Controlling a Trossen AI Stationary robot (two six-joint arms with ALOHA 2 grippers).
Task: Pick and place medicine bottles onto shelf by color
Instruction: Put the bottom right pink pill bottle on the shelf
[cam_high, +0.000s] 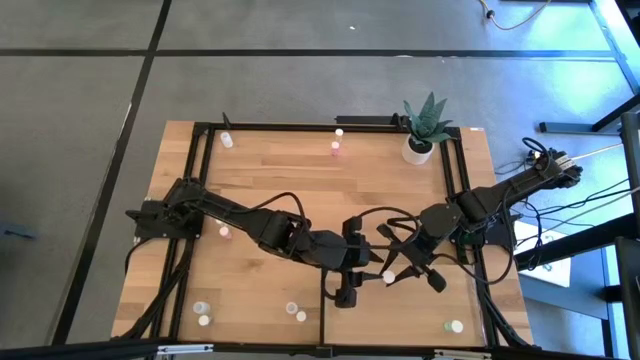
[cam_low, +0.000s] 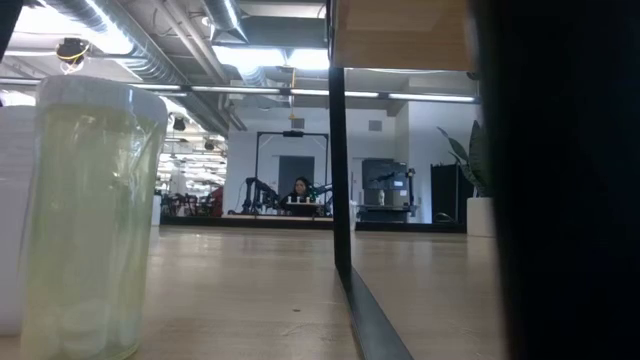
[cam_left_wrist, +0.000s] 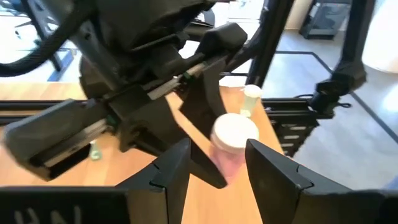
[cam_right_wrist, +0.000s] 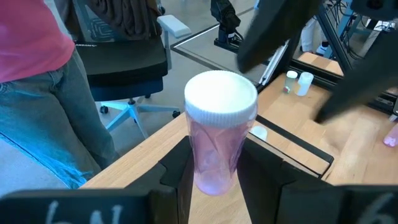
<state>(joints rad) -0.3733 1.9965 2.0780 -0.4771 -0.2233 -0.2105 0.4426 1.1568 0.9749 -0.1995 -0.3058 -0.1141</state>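
A pink medicine bottle with a white cap (cam_right_wrist: 219, 134) is held above the table's near middle; its cap shows in the high view (cam_high: 388, 277). My right gripper (cam_right_wrist: 214, 177) is shut on it. My left gripper (cam_left_wrist: 217, 177) faces it from the table's left and is open. Its fingers reach toward the same bottle (cam_left_wrist: 233, 146). Other bottles stand on the tabletop: a pink one (cam_high: 336, 148) at the far side, a white one (cam_high: 226, 140) at the far left, a greenish one (cam_high: 455, 325) at the near right. The shelf's pale wood panel (cam_low: 400, 35) shows at the top of the low view. My right gripper pinches the pink bottle's body (cam_right_wrist: 211, 162) below the cap, between its two fingers, one on each side. The fingers come from the table's right, slanting slightly down. The bottle stands upright, clear of the table. My left gripper has one fingertip (cam_left_wrist: 264, 171) close beside the bottle; whether it touches cannot be told.
A white pot with a green plant (cam_high: 420, 145) stands at the far right. Several more bottles stand along the near edge (cam_high: 200, 306) (cam_high: 296, 312); one pale yellow bottle (cam_low: 90, 220) fills the low view's left. A person in a pink top (cam_right_wrist: 31, 56) stands beside the table.
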